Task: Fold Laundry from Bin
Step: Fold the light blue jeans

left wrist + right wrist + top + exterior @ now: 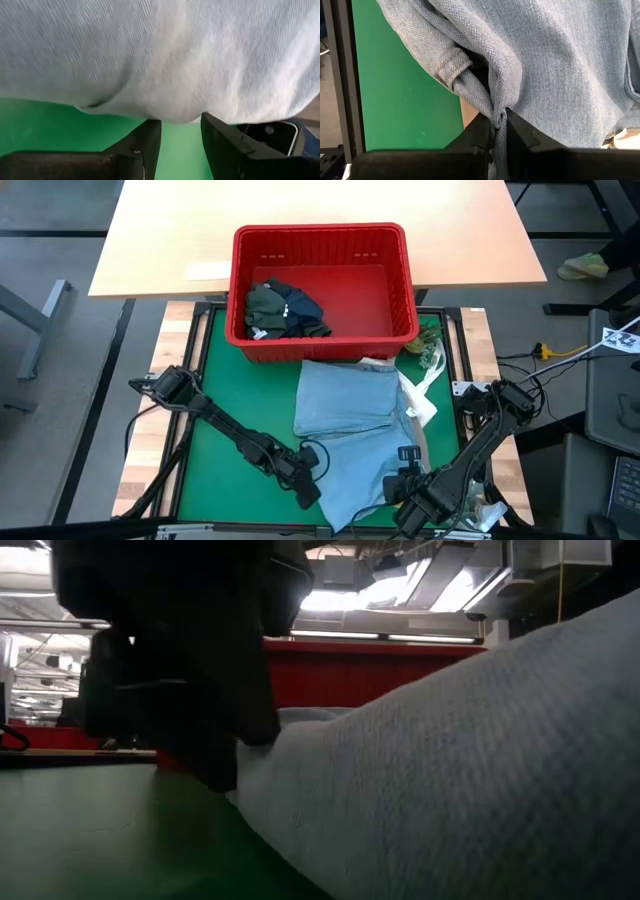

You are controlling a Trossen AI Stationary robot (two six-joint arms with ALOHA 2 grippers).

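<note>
A light blue garment (345, 410) lies on the green mat (230, 390), its far part folded flat and its near part rumpled. My left gripper (312, 482) is open at the garment's near left edge (175, 117), both fingers on the same side of the hanging edge. My right gripper (404, 480) is shut on the garment's near right part. The red bin (320, 238) stands at the far edge of the mat. It holds a dark olive garment (264, 304) and a navy one (300, 308). My left gripper: the cloth's edge hangs just past its open fingertips (150, 127); I cannot tell whether they touch it. My right gripper pinches a gathered fold of the light blue cloth (498, 116) between its two fingertips, next to a small sewn loop (454, 67). The cloth bunches into creases at the fingers and spreads out beyond them.
A white tote bag (418, 395) sticks out from under the garment's right side, with a green-printed item (430, 345) beside the bin. A light wooden table (170, 230) lies beyond the bin. Bare green mat lies to the left.
</note>
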